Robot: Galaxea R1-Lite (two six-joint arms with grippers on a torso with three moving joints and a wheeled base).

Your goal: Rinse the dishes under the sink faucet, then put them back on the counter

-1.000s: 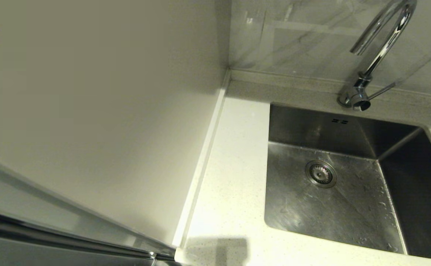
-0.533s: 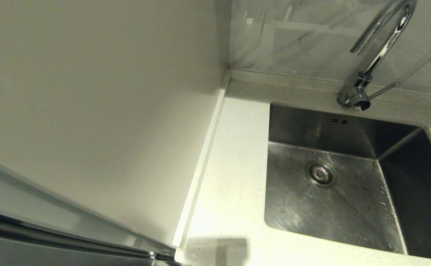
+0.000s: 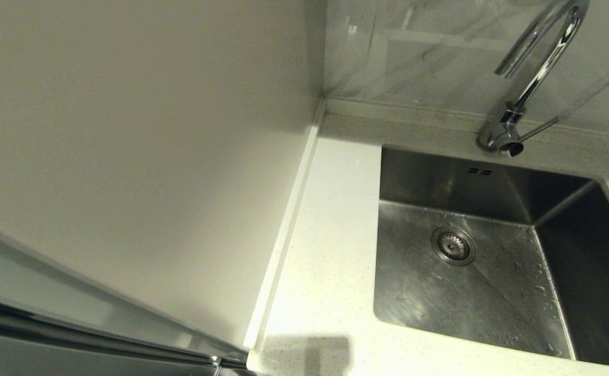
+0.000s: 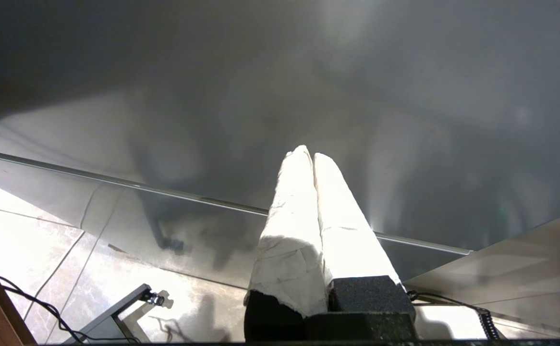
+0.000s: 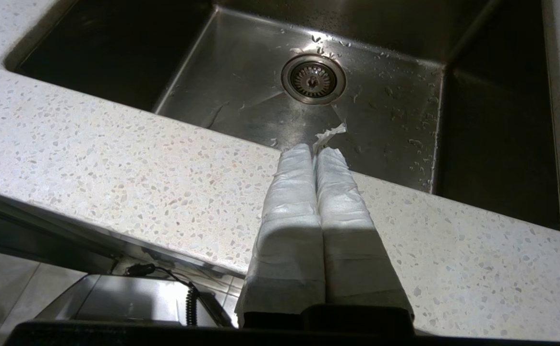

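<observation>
The sink [image 3: 492, 271] is set into the counter [image 3: 325, 271], with the sink faucet [image 3: 529, 78] at its back edge. The right gripper [image 5: 314, 150], fingers pressed together and holding nothing, is over the counter's front edge, short of the basin. The left gripper [image 4: 307, 154], likewise closed, is parked below counter level. Nothing has shifted since the earlier frames.
</observation>
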